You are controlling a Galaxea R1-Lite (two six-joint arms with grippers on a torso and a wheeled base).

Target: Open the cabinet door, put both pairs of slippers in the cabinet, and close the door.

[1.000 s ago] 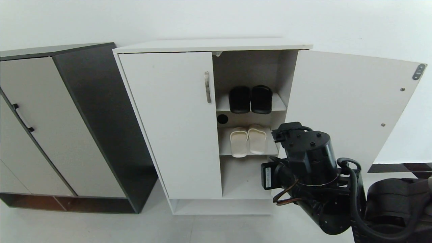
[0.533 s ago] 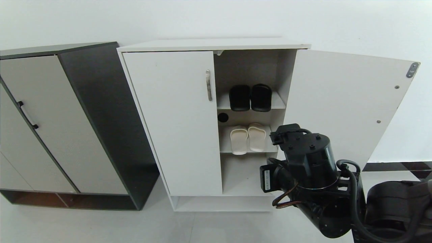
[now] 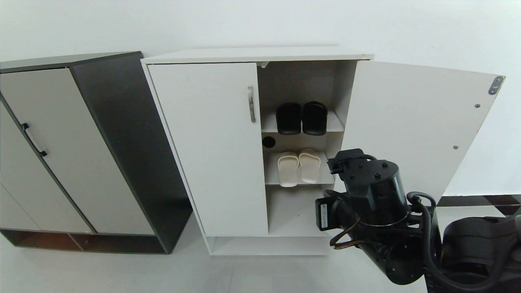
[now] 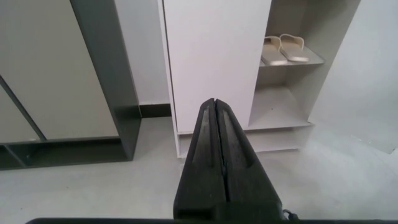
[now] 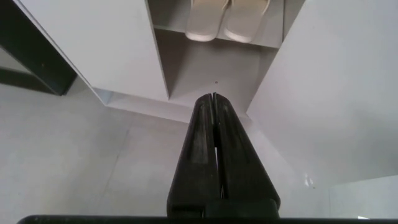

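Note:
The white cabinet (image 3: 252, 55) has its right door (image 3: 407, 122) swung wide open and its left door (image 3: 211, 146) closed. A black pair of slippers (image 3: 301, 118) rests on the upper shelf. A white pair of slippers (image 3: 299, 167) lies on the middle shelf, also seen as white slippers (image 4: 285, 48) and white slippers (image 5: 227, 15). My right gripper (image 5: 214, 98) is shut and empty, low in front of the open compartment beside the open door (image 5: 336, 93). My left gripper (image 4: 214, 102) is shut and empty, out in front of the closed door (image 4: 214, 50).
A dark grey cabinet (image 3: 114, 142) with pale doors stands close to the left of the white one. The closed door carries a metal handle (image 3: 251, 103). The bottom shelf (image 3: 289, 211) is bare. Grey floor (image 3: 122, 272) stretches in front of both cabinets.
The whole head view shifted slightly over the last second, so the camera moved. Slippers, doors and both shut grippers look unchanged.

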